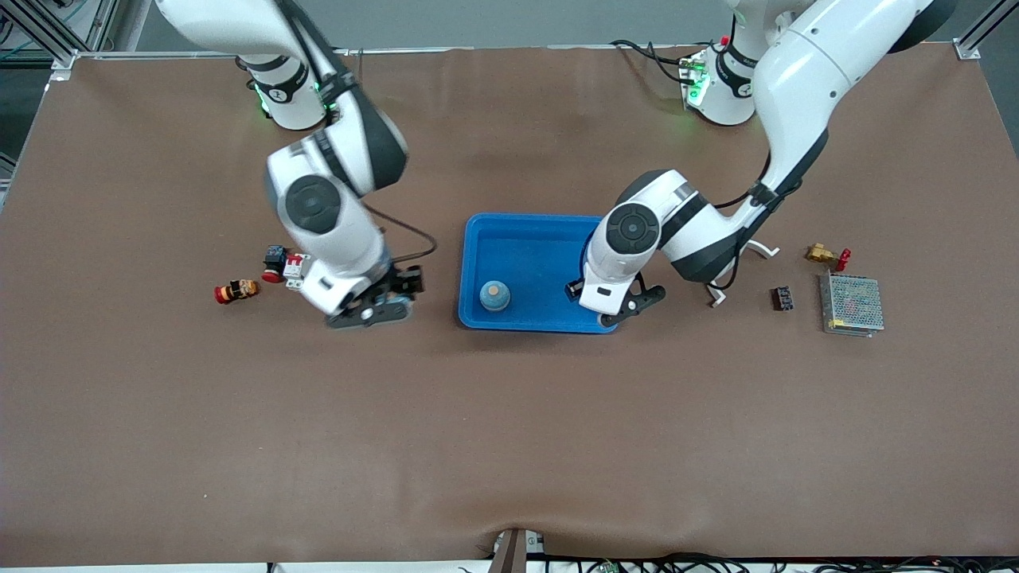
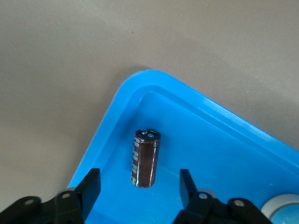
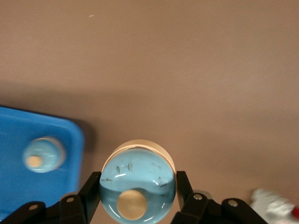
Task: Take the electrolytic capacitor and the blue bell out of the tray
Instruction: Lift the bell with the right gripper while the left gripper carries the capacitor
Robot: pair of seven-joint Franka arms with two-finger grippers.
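Nearest the front camera, the right gripper (image 1: pixel 374 306) is hovering over bare table beside the blue tray (image 1: pixel 525 231), toward the right arm's end. Its fingers (image 3: pixel 91 192) are pressing against both sides of a pale blue bell (image 3: pixel 138 183) with a brass button on top, and the bell is sitting squarely between them. A second bell (image 1: pixel 494 296) is resting inside the tray, near the tray's wall closest to that gripper.

At the tray's corner toward the left arm's end, the left gripper (image 1: pixel 617 306) is hanging low over the tray. Its fingers (image 2: pixel 91 185) are standing spread apart, touching nothing, with the dark brown capacitor (image 2: pixel 145 157) lying between them and a little ahead of their tips; it seems to be lying on the tray floor close to the corner, though contact is hard to confirm.

Toward the left arm's end, a metal mesh box (image 1: pixel 852 304), a small black part (image 1: pixel 783 298) and a brass fitting (image 1: pixel 826 255) are lying on the table. Toward the right arm's end, a red-capped cylinder (image 1: pixel 236 291) and a red-and-white switch (image 1: pixel 283 265) are lying near the right arm.
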